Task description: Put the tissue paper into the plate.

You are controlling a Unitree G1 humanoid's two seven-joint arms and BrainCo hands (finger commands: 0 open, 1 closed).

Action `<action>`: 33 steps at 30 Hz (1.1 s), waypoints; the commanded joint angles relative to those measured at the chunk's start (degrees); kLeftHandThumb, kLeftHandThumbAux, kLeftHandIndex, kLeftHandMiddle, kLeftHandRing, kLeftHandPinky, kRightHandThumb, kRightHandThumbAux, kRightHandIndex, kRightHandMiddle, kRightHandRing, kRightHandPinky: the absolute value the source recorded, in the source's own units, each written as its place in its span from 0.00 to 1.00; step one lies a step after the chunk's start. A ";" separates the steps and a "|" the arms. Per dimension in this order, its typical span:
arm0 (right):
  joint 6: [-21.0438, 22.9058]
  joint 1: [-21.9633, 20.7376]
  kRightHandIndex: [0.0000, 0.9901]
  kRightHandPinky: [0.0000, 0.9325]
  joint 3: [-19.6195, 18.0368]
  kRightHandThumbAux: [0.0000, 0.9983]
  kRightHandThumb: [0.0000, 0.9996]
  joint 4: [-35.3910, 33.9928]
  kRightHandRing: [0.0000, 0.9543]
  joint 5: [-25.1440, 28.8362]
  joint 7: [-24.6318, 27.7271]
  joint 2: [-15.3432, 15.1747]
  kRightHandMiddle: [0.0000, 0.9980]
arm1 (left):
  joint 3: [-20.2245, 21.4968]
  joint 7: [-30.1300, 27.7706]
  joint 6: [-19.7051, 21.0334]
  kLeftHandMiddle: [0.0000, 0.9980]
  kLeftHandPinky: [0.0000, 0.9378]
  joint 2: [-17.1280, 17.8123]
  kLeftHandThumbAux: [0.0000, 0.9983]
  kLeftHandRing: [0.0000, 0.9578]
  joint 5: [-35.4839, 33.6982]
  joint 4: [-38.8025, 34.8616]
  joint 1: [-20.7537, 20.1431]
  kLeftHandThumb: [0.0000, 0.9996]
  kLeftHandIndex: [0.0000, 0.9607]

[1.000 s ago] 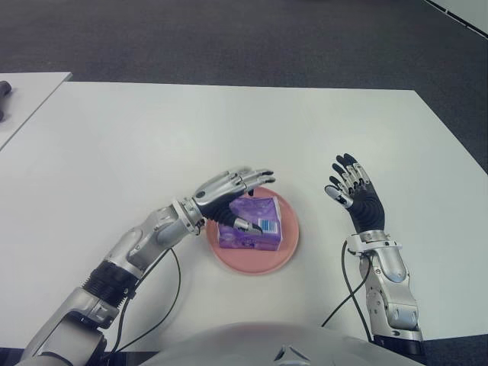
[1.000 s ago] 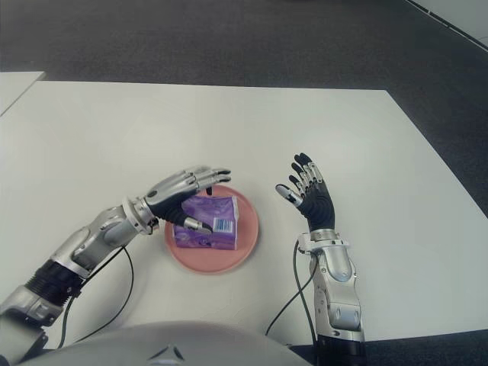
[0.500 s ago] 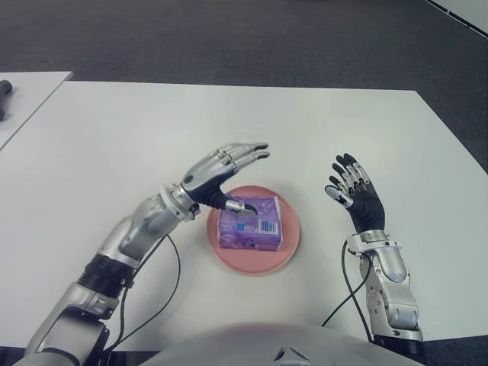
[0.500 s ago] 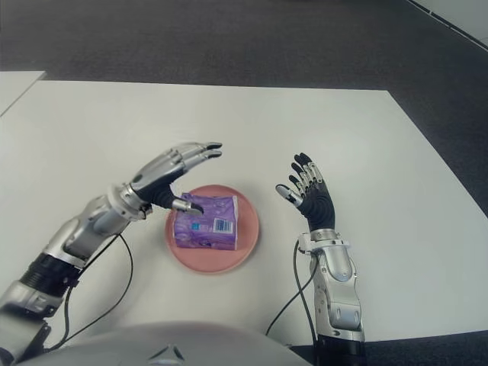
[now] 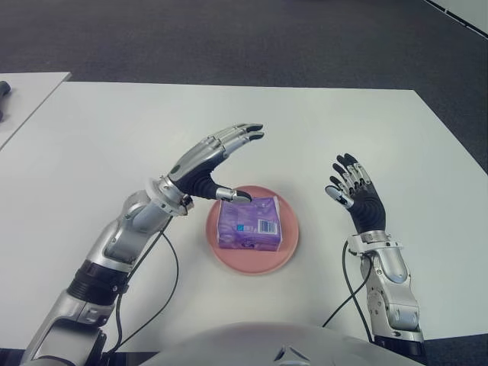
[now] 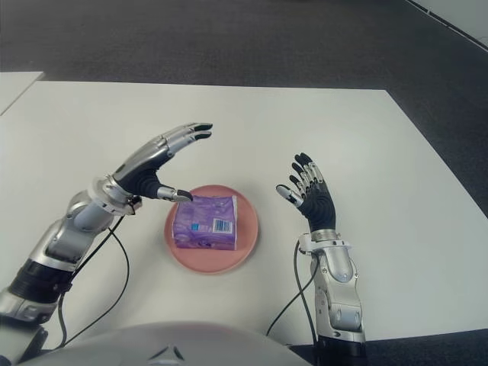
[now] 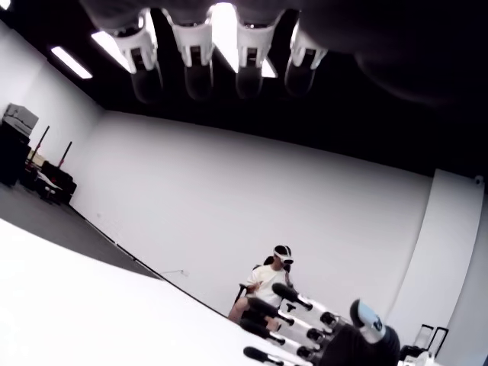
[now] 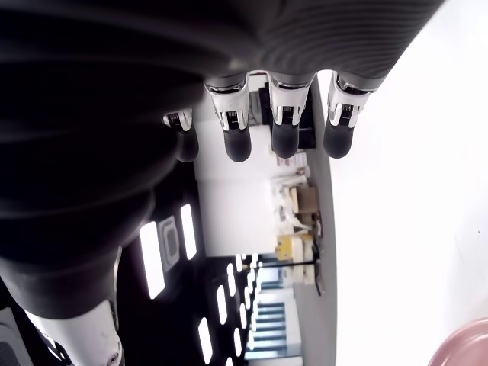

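Purple tissue pack (image 5: pixel 249 223) lying flat in the pink plate (image 5: pixel 286 253), both hands empty
Nearest, the plate sits on the white table (image 5: pixel 114 130) in front of the robot, the pack inside its rim with the barcode label facing up; the right hand (image 5: pixel 354 194) is raised to the right of the plate, apart from it, palm turned toward the plate and fingers spread; the left hand (image 5: pixel 210 162) hovers above the plate's far left edge, fingers stretched out and holding nothing, thumb tip just over the pack's far edge; farther off, in the left wrist view, a seated person (image 7: pixel 268 284) wears a headset
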 commanded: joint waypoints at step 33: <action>2.31 3.50 0.00 0.00 1.48 0.76 0.00 -4.26 0.00 -0.68 -1.03 1.16 0.00 | 17.15 15.59 5.42 0.00 0.00 -16.63 0.33 0.00 -11.75 21.93 -5.12 0.00 0.00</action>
